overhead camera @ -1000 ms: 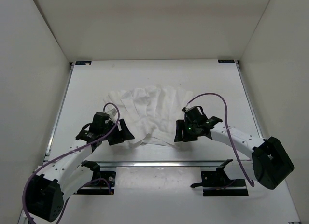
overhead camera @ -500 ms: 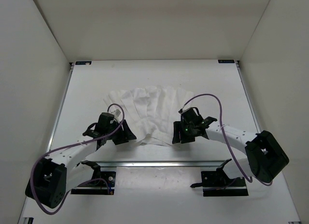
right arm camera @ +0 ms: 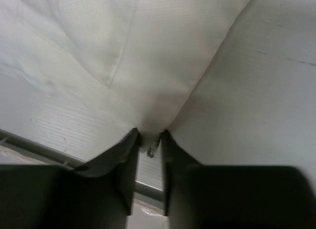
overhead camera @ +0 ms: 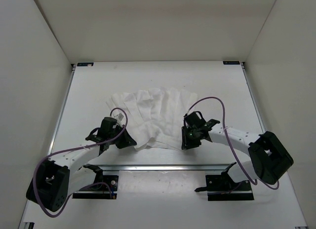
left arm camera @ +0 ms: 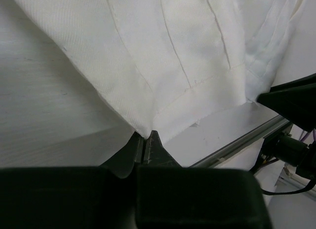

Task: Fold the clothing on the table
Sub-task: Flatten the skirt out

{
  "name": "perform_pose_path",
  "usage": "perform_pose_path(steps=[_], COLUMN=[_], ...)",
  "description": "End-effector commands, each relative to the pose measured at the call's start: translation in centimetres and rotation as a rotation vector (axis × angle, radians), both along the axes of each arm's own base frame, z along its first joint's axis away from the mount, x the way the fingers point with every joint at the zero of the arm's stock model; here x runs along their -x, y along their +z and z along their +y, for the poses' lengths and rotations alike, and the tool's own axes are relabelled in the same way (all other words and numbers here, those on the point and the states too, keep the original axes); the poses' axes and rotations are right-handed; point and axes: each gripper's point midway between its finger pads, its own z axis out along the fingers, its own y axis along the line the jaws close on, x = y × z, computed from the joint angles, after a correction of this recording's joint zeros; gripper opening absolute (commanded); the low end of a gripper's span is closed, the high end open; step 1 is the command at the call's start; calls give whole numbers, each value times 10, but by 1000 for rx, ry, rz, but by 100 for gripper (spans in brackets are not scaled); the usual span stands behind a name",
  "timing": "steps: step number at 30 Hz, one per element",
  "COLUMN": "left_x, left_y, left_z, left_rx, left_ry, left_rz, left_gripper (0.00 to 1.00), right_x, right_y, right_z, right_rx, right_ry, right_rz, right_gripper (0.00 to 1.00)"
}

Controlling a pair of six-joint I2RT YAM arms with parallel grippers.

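Top external: clothing (overhead camera: 153,113), white, creased, spread fan-like on the tabletop (overhead camera: 89,91), centred between left and right edges, its narrow lower end towards the near edge. Left end effector (overhead camera: 129,141) at the garment's near-left corner; right end effector (overhead camera: 186,144) at its near-right corner. Left wrist: left end effector (left arm camera: 146,145) clenched, fingertips together on the pointed corner of the clothing (left arm camera: 163,51); seam lines run up the cloth; metal rail (left arm camera: 237,142) of the near edge at right. Right wrist: right end effector (right arm camera: 149,140) with fingers either side of a bunched corner of the clothing (right arm camera: 148,56), a narrow gap between them; grasped or merely straddled, cannot tell.
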Motion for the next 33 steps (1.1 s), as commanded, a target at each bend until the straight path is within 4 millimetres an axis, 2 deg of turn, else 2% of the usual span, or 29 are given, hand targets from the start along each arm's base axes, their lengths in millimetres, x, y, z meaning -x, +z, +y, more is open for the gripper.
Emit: perform_pose_path(steps=[1, 2, 3, 5, 6, 7, 8, 9, 10, 11, 12, 13, 14, 15, 17, 19, 20, 21, 22, 23, 24, 25, 26, 27, 28, 29, 30, 31, 33], left_x=[-4, -6, -4, -25, -40, -69, -88, -102, -138, -168, -186, -195, -199, -195, -187, -164, -155, -142, -133, -119, -101, -93, -76, -60, -51, -34, -23, -12, 0], left_y=[13, 18, 18, 40, 57, 83, 89, 103, 143, 178, 216, 247, 256, 265, 256, 199, 190, 160, 146, 120, 92, 80, 58, 41, 33, 17, 8, -1, -4], left_z=[-4, -3, -1, 5, 5, 11, 20, 20, 21, 20, 17, 19, 20, 19, 27, 32, 29, 30, 26, 24, 20, 19, 19, 20, 19, 21, 24, 29, 31], left_rx=[36, 37, 41, 53, 48, 51, 41, 47, 63, 53, 61, 52, 46, 45, 30, 25, 32, 25, 32, 20, 14, 3, -5, -12, -11, -20, -33, -48, -47], left_ry=[-7, -10, -8, 26, 21, 60, 87, 79, 77, 70, 56, 50, 52, 45, 59, 71, 61, 62, 45, 35, 14, 14, 9, 6, -1, -9, -3, 1, -3], left_rz=[-53, -71, -58, -128, -191, -265, -273, -293, -361, -408, -462, -522, -544, -563, -565, -483, -472, -407, -378, -329, -259, -230, -168, -117, -85, -40, -8, 26, 38], left_gripper=[0, 0, 0, 0, 0, 0, 0, 0, 0, 0, 0, 0, 0, 0, 0, 0, 0, 0, 0, 0, 0, 0, 0, 0, 0, 0, 0, 0, 0], right_x=[-13, -18, -23, -42, -65, -97, -113, -150, -168, -196, -215, -221, -221, -218, -208, -197, -188, -182, -169, -162, -147, -132, -123, -105, -87, -79, -62, -51, -39], right_y=[7, 11, 17, 36, 54, 79, 93, 124, 137, 187, 232, 271, 286, 304, 311, 257, 245, 219, 193, 180, 157, 134, 124, 100, 85, 84, 70, 66, 62], right_z=[11, 10, 10, 6, 3, -1, -4, -11, -10, -15, -17, -16, -18, -20, -30, -46, -44, -52, -51, -52, -50, -54, -56, -58, -60, -57, -56, -55, -53], right_rx=[-22, -31, -41, -69, -104, -142, -157, -173, -183, -200, -215, -242, -251, -261, -263, -285, -310, -306, -313, -301, -285, -258, -249, -236, -232, -255, -255, -258, -271], right_ry=[1, -15, -9, -29, -53, -74, -86, -102, -96, -104, -109, -105, -101, -97, -105, -139, -125, -152, -151, -154, -153, -168, -176, -195, -206, -211, -210, -209, -212], right_rz=[-19, -21, -33, -85, -145, -223, -256, -328, -348, -454, -569, -676, -724, -779, -800, -685, -653, -600, -533, -504, -442, -388, -366, -289, -222, -200, -133, -115, -87], right_gripper=[15, 0, 0, 0, 0, 0, 0, 0, 0, 1, 0, 0, 0, 0, 0, 0, 0, 0, 0, 0, 0, 0, 0, 0, 0, 0, 0, 0, 0])
